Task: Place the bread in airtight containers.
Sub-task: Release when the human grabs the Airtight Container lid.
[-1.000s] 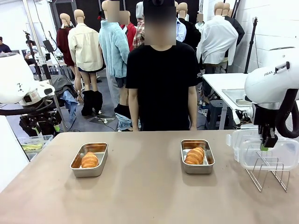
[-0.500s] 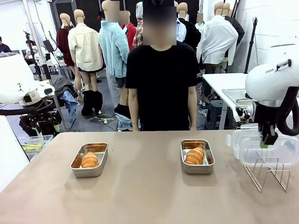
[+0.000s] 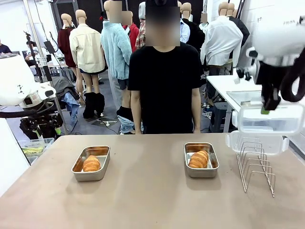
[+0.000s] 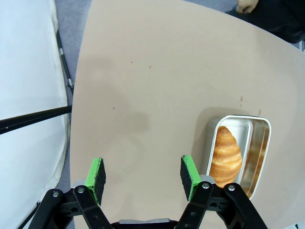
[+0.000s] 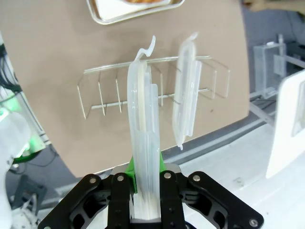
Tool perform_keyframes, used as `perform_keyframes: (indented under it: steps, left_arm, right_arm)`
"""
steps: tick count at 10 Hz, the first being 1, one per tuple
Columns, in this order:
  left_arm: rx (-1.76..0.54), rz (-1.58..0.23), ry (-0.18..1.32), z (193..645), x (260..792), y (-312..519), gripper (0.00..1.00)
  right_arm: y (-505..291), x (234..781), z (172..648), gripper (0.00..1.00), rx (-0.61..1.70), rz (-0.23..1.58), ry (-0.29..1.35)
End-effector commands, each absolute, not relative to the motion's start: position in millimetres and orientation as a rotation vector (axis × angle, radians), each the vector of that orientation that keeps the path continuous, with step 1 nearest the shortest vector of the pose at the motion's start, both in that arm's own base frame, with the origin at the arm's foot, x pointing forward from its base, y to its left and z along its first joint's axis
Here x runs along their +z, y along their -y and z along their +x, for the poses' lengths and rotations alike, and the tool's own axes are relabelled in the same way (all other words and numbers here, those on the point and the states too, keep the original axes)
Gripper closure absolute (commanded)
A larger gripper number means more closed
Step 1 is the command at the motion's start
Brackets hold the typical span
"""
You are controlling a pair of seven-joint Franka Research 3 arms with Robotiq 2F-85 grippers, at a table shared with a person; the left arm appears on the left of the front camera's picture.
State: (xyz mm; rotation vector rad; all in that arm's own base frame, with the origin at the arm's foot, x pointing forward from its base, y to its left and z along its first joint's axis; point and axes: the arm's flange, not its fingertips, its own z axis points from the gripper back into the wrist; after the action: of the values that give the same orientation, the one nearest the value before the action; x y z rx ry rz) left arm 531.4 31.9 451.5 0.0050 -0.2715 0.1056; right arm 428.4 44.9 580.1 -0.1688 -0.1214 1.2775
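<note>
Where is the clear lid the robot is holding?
In the front view the held lid is in the air on the right, pinched by the right gripper, above the wire rack and the second lid.

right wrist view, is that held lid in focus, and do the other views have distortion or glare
Right wrist view: the clear plastic lid in the right hand is fairly sharp; the tan table's edge bows. Left wrist view: the table edge curves too, soft shadow beside the rectangular steel tin. Front view: even light, faint shadows under both tins, little glare.
</note>
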Motion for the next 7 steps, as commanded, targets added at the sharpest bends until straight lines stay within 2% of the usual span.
perform_keyframes:
  steps: [1, 4, 7]
  left_arm:
    - [0.106, 0.005, 0.271, 531, 452, -32, 0.18]
    - [0.106, 0.005, 0.271, 531, 452, -32, 0.18]
    - [0.106, 0.005, 0.271, 531, 452, -32, 0.18]
  right_arm:
    - [-64, 605, 449, 1.00, 1.185, -0.126, 0.136]
    - [-91, 629, 482, 1.00, 1.078, 0.064, 0.225]
    - [-108, 635, 544, 1.00, 0.717, 0.337, 0.231]
